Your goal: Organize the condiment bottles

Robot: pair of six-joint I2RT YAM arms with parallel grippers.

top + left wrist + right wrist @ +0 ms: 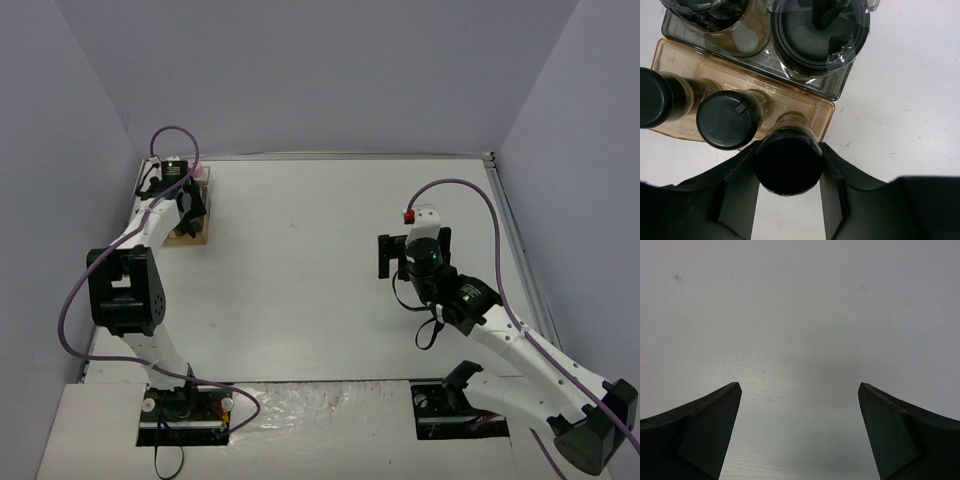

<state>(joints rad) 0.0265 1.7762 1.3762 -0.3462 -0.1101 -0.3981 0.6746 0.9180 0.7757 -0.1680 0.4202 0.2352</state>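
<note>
My left gripper (190,205) is at the far left over the rack (196,236). In the left wrist view its jaws (787,150) press both sides of a black-capped spice jar (787,162) that stands at the right end of the amber front tier (685,55). Two more black-capped jars (729,120) (652,97) stand beside it in that tier. Two larger knob-topped jars (817,35) (710,12) sit in the grey tier behind. A pink cap (203,172) shows behind the left gripper. The yellow-capped jar is hidden. My right gripper (385,255) (800,385) is open and empty above bare table.
The white table (300,270) is walled by grey panels on three sides. The rack stands close to the left wall and the back left corner. A metal strip (515,240) runs along the table's right edge.
</note>
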